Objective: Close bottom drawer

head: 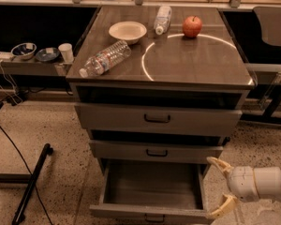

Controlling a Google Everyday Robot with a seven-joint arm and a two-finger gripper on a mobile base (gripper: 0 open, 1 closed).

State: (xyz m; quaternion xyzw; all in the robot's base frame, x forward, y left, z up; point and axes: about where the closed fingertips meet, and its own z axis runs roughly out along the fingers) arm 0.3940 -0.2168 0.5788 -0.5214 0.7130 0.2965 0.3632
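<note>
The bottom drawer [152,187] is pulled far out of the grey cabinet and looks empty inside. Its low front panel with a small black pull handle [154,218] sits at the bottom edge of the camera view. My gripper [219,186] is low at the right, just beside the drawer's front right corner. Its two yellowish fingers [218,163] are spread apart and hold nothing. One fingertip is close to the top of the drawer's right wall, the other near the front panel's right end.
The middle drawer [155,151] and top drawer [157,119] stand slightly open above. On the cabinet top lie a plastic bottle [105,58], a white bowl [127,31], a second bottle [162,18] and a red apple [192,26]. A black stand leg [32,182] lies on the floor at left.
</note>
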